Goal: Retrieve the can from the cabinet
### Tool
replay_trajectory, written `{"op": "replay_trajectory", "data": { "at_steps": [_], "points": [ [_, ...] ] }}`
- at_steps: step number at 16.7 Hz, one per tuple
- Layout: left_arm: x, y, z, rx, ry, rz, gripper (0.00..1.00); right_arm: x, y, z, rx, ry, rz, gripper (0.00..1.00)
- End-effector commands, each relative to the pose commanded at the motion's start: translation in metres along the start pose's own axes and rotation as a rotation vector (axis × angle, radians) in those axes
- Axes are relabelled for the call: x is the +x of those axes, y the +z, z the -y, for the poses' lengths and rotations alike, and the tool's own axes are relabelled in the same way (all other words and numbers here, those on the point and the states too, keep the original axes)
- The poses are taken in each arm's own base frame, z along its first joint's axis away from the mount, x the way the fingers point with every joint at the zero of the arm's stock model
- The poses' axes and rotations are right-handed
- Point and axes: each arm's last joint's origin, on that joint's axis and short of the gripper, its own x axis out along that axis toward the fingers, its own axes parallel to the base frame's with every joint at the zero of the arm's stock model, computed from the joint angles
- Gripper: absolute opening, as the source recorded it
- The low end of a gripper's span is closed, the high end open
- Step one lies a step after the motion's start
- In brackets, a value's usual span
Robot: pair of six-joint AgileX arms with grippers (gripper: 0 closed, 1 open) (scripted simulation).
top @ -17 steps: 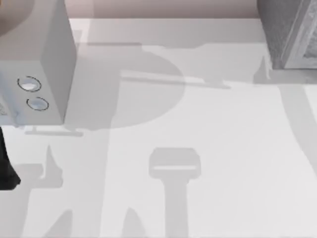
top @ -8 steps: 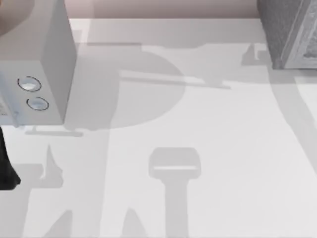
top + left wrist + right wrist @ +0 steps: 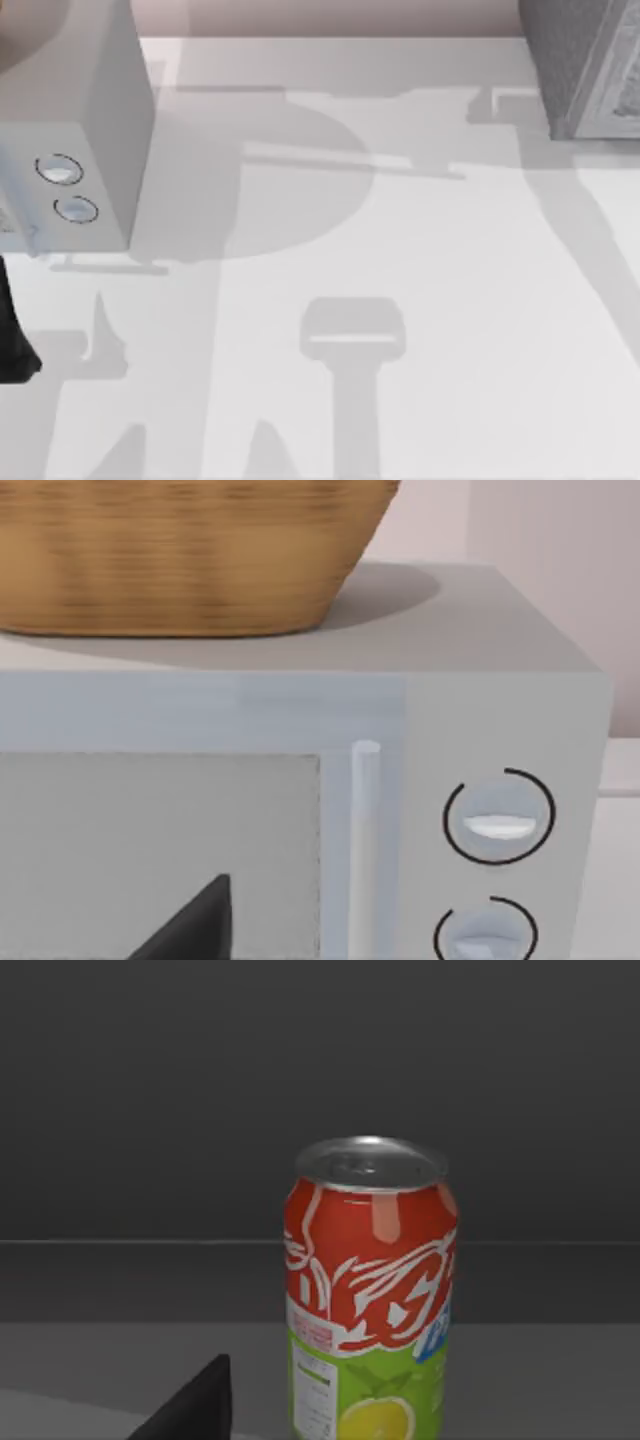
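Observation:
The can [image 3: 370, 1300] stands upright inside the cabinet's dark interior [image 3: 300, 1090]. It has a silver top, a red upper half with white lettering, and a green lower half with a lemon picture. A dark part of my right gripper [image 3: 190, 1412] shows low in the right wrist view, short of the can and off to one side, not touching it. In the top view the cabinet [image 3: 562, 60] is the dark grey speckled box at the back right corner, with its pale front panel [image 3: 622, 85] at the frame edge. My left gripper [image 3: 190, 930] faces the plain grey box.
A light grey box with two round dials [image 3: 60, 170] stands at the back left, a woven basket [image 3: 180, 550] on top of it. It has a vertical door handle [image 3: 365, 850]. A dark piece of my left arm [image 3: 12, 340] sits at the left edge.
In the top view the right arm's shadow beside the cabinet has slid left and toward the table's far edge. The left arm and the grey box have not moved.

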Motion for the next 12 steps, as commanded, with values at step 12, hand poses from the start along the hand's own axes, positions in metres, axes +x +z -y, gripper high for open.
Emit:
{"op": "replay_trajectory", "data": {
  "at_steps": [12],
  "points": [
    [0.000,0.000,0.000,0.000,0.000,0.000,1.00,0.048,-0.010,-0.021,0.000,-0.002,0.001,1.00]
  ]
}}
